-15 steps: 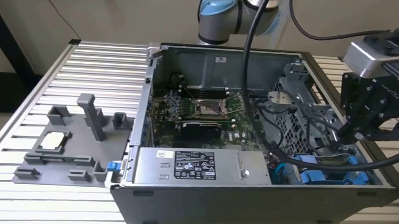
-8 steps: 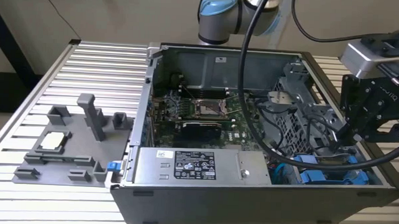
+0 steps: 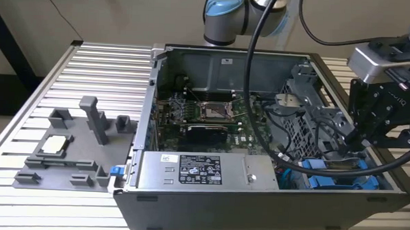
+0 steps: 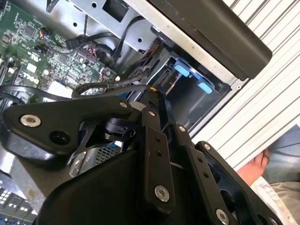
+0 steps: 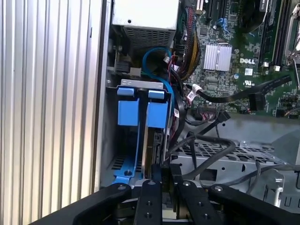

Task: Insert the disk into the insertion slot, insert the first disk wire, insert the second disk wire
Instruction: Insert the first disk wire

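Even, diffuse room light with soft shadows. Computer case (image 3: 256, 211) walls shade its interior. Table slats (image 4: 276, 93) wash out white. Black gripper (image 4: 152, 96) loses detail.

A plain beige wall (image 3: 126, 15) is standing behind. A ribbed metal table (image 3: 104, 60) is stretching out, catching soft even light.

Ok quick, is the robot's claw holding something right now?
Claw: closed, pinching a black disk wire next to the blue-framed disk at its slot.
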Controlling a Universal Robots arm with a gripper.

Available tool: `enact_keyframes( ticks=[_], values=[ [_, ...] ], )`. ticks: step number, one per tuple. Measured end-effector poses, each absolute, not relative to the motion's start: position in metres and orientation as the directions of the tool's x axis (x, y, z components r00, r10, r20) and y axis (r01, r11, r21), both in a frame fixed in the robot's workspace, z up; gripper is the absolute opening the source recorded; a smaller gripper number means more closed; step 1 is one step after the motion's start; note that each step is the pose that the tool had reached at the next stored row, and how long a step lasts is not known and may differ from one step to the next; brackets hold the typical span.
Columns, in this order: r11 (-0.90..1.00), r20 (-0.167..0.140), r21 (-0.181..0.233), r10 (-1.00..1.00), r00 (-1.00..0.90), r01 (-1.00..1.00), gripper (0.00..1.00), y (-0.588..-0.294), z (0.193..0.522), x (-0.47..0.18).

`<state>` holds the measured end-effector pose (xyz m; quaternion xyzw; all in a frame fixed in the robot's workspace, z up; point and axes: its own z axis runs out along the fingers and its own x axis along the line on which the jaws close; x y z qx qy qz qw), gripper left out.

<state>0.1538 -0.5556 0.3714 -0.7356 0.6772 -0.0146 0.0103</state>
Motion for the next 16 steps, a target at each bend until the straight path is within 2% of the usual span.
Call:
enact_keyframes(
  ticks=[16],
  values=[
    [-0.038,0.014,-0.031,-0.999,0.037,-0.999,0.19,-0.555,0.357,0.156]
  ],
)
